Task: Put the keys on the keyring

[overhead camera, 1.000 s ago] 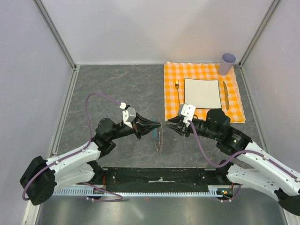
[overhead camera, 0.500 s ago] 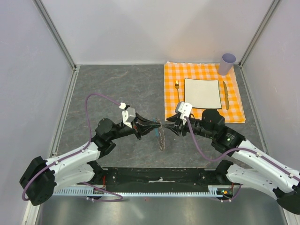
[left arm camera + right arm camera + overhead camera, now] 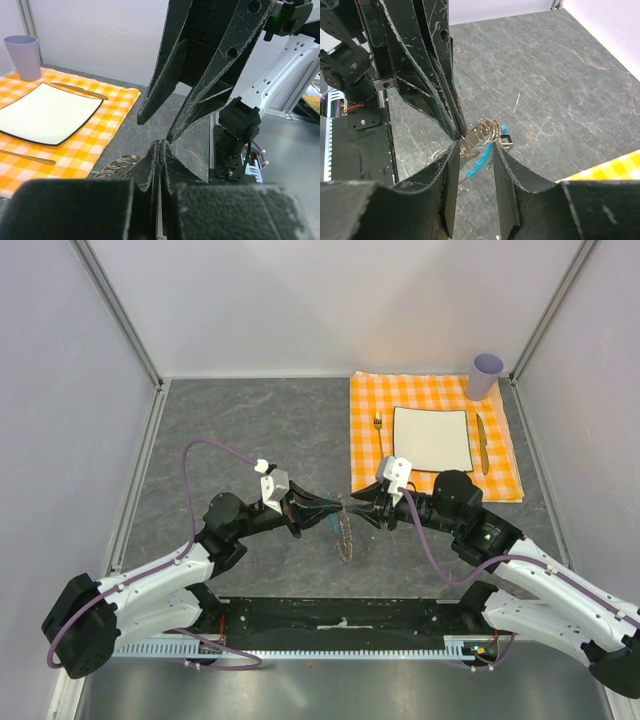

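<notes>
The keyring (image 3: 487, 131) hangs in mid-air as a coil of thin metal rings with a curved bright-blue tag (image 3: 480, 162) and a small black fob (image 3: 504, 140). My left gripper (image 3: 338, 506) is shut, its tips pinching a flat grey metal piece (image 3: 469, 144) at the coil's near end; I cannot tell whether this is one of the keys. My right gripper (image 3: 475, 146) faces it tip to tip, open, one finger on each side of the hanging tag, its right finger (image 3: 502, 165) close beside the rings. In the top view the chain (image 3: 344, 535) dangles below both tips.
An orange checked cloth (image 3: 370, 390) lies at the back right with a white square plate (image 3: 432, 438), a fork (image 3: 379, 435) to its left and a knife (image 3: 481, 443) to its right. A purple cup (image 3: 486, 375) stands at the cloth's far corner.
The right gripper has moved left, closer to the left gripper's tips, and its jaws have widened a little. The hanging chain has swung slightly right. The left arm has hardly moved.
</notes>
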